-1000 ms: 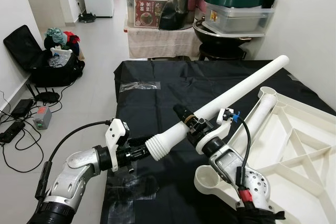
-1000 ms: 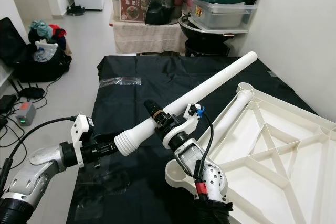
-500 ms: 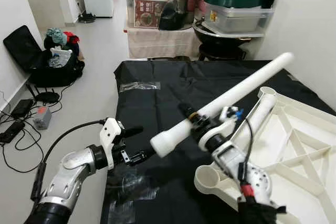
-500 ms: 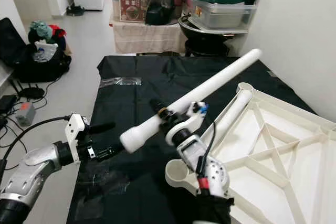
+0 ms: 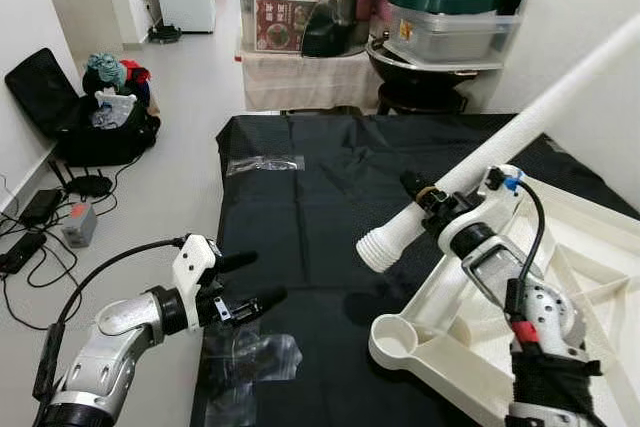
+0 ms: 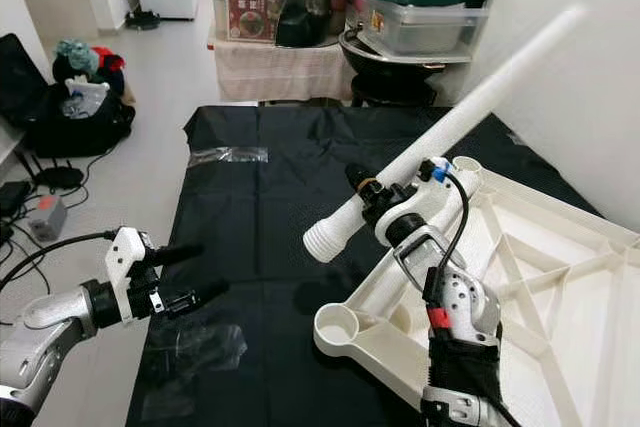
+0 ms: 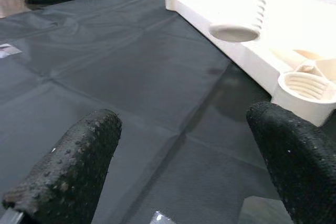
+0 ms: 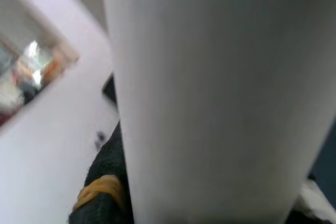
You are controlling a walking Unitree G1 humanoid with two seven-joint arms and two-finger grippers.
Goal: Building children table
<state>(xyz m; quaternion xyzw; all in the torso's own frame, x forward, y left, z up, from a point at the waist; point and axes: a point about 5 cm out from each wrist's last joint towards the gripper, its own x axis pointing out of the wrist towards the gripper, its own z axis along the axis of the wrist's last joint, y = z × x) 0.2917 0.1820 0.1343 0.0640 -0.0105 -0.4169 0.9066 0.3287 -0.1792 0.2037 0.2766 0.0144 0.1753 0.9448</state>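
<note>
The right gripper (image 5: 432,199) has its two black fingers closed tight around a long white plastic table leg (image 5: 520,129) and holds it up in the air. The leg is tilted, with its ridged screw end (image 5: 378,245) pointing down toward the black cloth sheet (image 5: 320,197) on the table and its far end reaching up high near the white wall. In the right wrist view the leg looks like a big white tube (image 8: 220,93) right up close, with a black finger (image 8: 102,182) beside it. Under that arm lies the big white plastic table top (image 5: 580,267), turned upside down so its ribs show. At its near corner sits a round socket (image 5: 395,337) with nothing in it. Another white leg (image 6: 400,282) lies along the left edge of the table top. The left gripper (image 5: 250,282) hangs low over the black sheet, well apart from the leg, with its two fingers (image 7: 73,171) spread wide and holding nothing. Clear tape is stuck just below it on the sheet.
</note>
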